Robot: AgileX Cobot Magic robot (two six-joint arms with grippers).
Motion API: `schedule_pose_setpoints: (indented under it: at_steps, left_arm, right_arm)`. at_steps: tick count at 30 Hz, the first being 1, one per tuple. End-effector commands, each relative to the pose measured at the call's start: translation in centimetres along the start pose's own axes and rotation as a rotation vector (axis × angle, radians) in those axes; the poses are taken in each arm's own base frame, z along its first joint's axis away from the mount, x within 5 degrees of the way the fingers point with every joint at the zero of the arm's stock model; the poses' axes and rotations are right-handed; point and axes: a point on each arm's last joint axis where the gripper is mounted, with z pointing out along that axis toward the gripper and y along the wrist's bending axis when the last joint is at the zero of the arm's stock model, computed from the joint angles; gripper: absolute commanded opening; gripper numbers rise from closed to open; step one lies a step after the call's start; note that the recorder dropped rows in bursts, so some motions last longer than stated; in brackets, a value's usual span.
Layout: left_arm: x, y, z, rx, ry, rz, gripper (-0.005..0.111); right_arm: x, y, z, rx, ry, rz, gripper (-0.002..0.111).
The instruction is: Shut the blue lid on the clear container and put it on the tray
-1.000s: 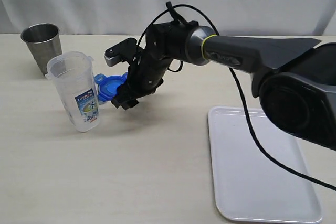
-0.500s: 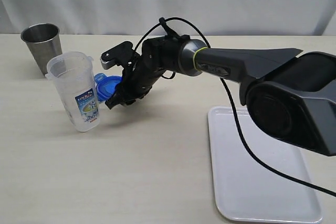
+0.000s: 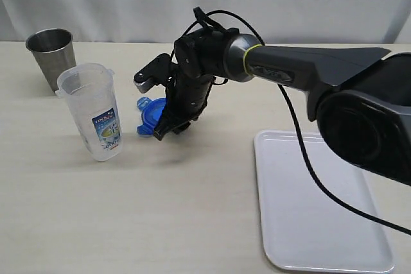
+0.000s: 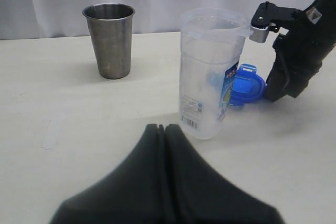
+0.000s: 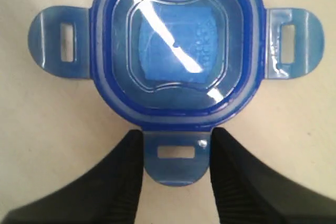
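Right wrist view looks straight down on the blue lid (image 5: pixel 176 56), top face up, with the right fingers (image 5: pixel 123 182) closed against the two sides of one snap flap. That narrow hold is the main risk. A single flap is thin and hinged, so the lid may swing or slip out when it is carried. It may also reach the canister tilted and sit crooked on the rim. In the exterior view the lid hangs tilted just beside the clear container (image 3: pixel 96 110); whether its low edge touches the counter (image 3: pixel 192 222) I cannot tell. A second risk is the tall, light container itself. It stands free with nothing steadying it, so a sideways nudge from the lid or the wrist could tip it or push it toward the metal cup (image 3: pixel 51 52) behind it. The left fingers (image 4: pixel 152 150) are pressed together, holding nothing, well back from the container.

The clear container stands upright and open, apparently empty. The cup is upright too; its inside is too dark to read. The tray (image 3: pixel 321 222) lies well apart to the right, with nothing on it.
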Motion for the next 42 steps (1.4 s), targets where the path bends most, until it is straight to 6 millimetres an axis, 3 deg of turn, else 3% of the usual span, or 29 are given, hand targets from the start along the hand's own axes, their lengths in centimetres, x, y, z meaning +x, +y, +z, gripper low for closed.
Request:
schedule_pose_setpoints:
  at_steps: [1, 7, 18, 26, 33, 38, 42]
  left_arm:
    - [-0.1, 0.0, 0.0, -0.004, -0.012, -0.003, 0.0]
    - [-0.1, 0.0, 0.0, -0.004, -0.012, -0.003, 0.0]
    - [-0.1, 0.0, 0.0, -0.004, -0.012, -0.003, 0.0]
    - [-0.1, 0.0, 0.0, -0.004, -0.012, -0.003, 0.0]
    - [-0.1, 0.0, 0.0, -0.004, -0.012, -0.003, 0.0]
    - [-0.1, 0.0, 0.0, -0.004, -0.012, -0.003, 0.0]
    - [-0.1, 0.0, 0.0, -0.004, -0.012, -0.003, 0.0]
  right_arm:
    - [-0.2, -0.2, -3.7, 0.12, -0.051, -0.036, 0.004]
    - [-0.2, 1.5, -8.6, 0.323, -0.158, -0.167, 0.004]
    - [-2.0, 6.7, -17.0, 0.595, -0.301, -0.493, 0.004]
    - [-3.1, 11.7, -18.8, 0.89, -0.283, -0.806, 0.004]
    - [-3.0, 16.0, -19.4, 0.958, -0.271, -1.002, 0.004]
    - [-2.6, 16.0, -18.8, 1.223, -0.242, -1.067, 0.004]
    - [-2.4, 14.7, -18.3, 1.241, -0.259, -0.987, 0.004]
